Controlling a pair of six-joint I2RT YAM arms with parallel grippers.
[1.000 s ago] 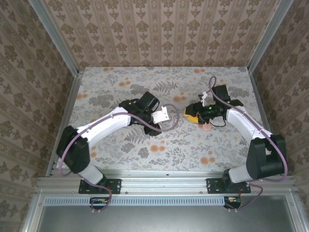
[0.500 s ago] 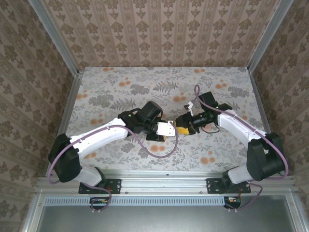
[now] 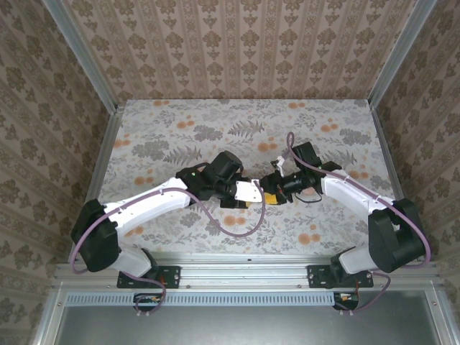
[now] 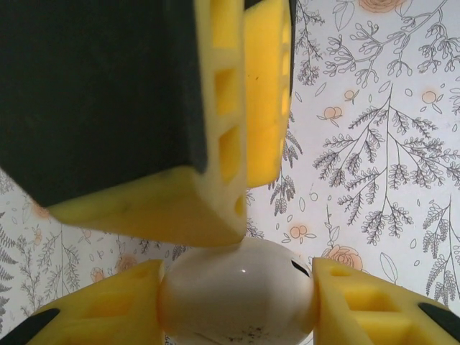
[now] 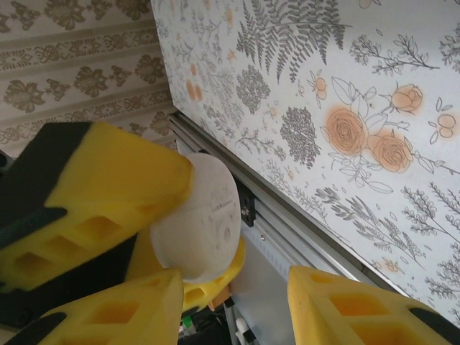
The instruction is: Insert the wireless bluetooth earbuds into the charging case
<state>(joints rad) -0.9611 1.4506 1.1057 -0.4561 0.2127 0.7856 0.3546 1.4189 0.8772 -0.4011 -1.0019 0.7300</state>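
Note:
The white rounded charging case (image 4: pixel 237 295) is pinched at its sides by the yellow fingers (image 4: pixel 359 302) of my left gripper (image 4: pixel 237 287), which is shut on it. In the top view the charging case (image 3: pixel 251 190) hangs above the middle of the table, where both grippers meet. My right gripper (image 3: pixel 270 188) is right against it, one of its yellow fingers (image 4: pixel 215 144) resting on top of the case. In the right wrist view the charging case (image 5: pixel 205 215) sits just above the left finger of my right gripper (image 5: pixel 233 282), whose jaws stand apart with nothing between them. The earbuds are out of view.
The floral table cover (image 3: pixel 180 129) lies between patterned walls. An aluminium rail (image 5: pixel 316 237) runs along the near edge. Loops of purple cable (image 3: pixel 237 230) hang from both arms, close to the table's front.
Both arms have swung in toward the table's middle. The left gripper carried the case right and nearer, the right gripper came left to meet it and its jaws narrowed a little.

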